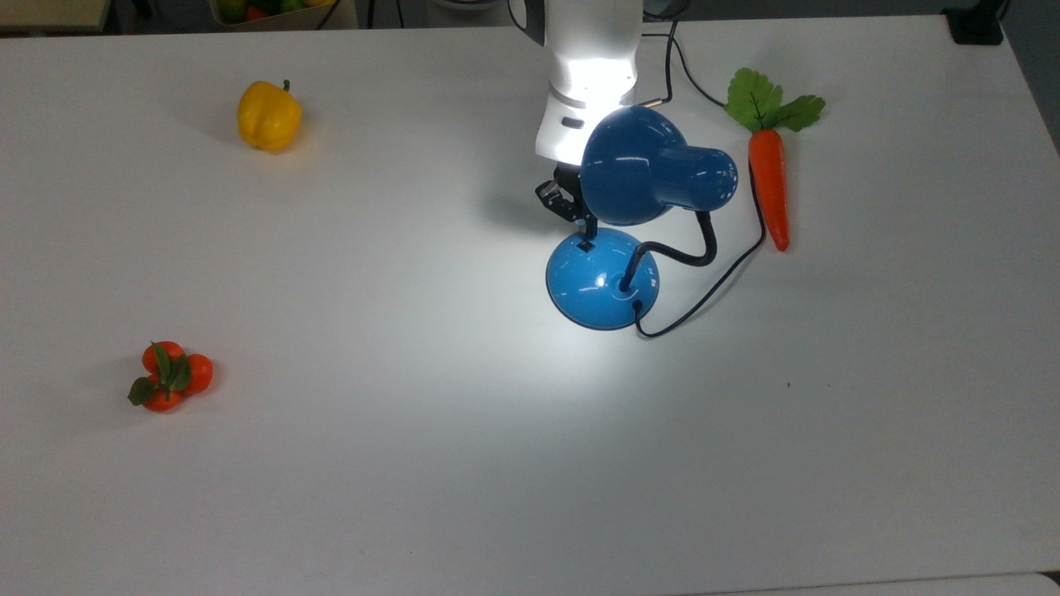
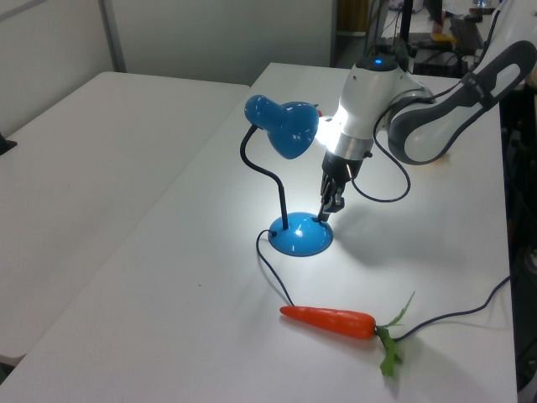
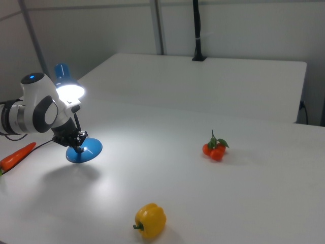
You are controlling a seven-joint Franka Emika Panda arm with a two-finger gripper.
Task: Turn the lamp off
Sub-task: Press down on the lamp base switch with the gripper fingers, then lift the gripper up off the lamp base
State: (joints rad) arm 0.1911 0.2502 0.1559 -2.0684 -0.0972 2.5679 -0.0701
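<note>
On white table (image 1: 414, 497), lamp (image 1: 603, 277) lit, shade glowing. My gripper (image 1: 590, 235) at base switch (image 1: 585, 245), fingers pinched narrow, holding nothing. Carrot (image 1: 768, 186) beside cord.

On my white worktop (image 1: 431, 463): a yellow pepper (image 1: 268, 116) upper left of the top view, tomatoes (image 1: 170, 377) lower left, a carrot (image 1: 768, 178) upper right.
</note>
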